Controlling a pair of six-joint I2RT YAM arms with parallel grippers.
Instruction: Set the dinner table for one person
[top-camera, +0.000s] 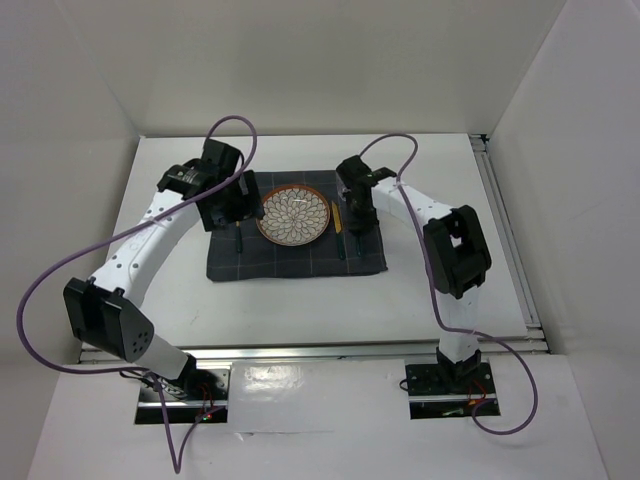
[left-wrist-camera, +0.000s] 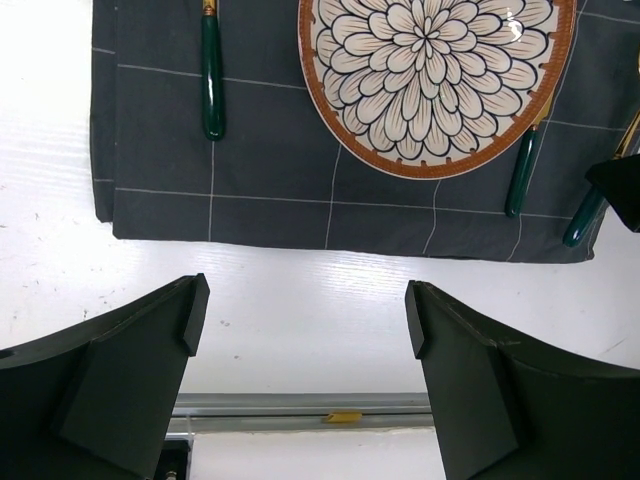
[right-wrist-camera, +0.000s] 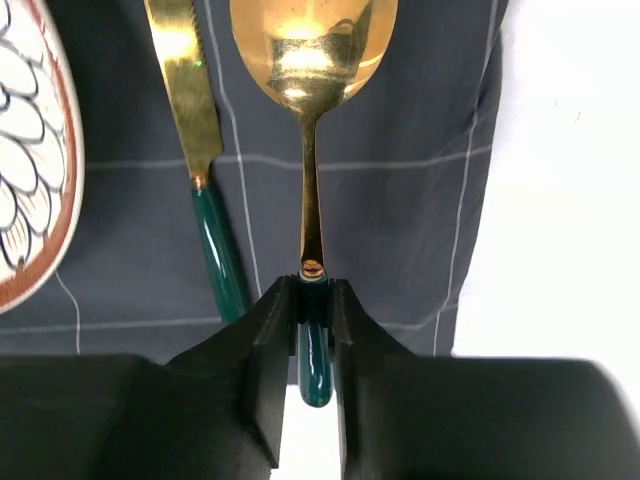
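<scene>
White dinner table (top-camera: 300, 300) runs bare along its near edge. Grey cloth (top-camera: 290, 262) lies mid-table, toward the far edge. Left gripper (left-wrist-camera: 305, 310): jaws wide apart. Right gripper (right-wrist-camera: 312, 300): clamped on spoon (right-wrist-camera: 312, 150) (green handle), beside knife (right-wrist-camera: 195, 130) and plate (top-camera: 293, 216).

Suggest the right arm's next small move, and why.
Probably set the spoon down and open the right gripper: its jaws are shut on the spoon, which is over the grey cloth, parallel to the knife and on its right.
</scene>
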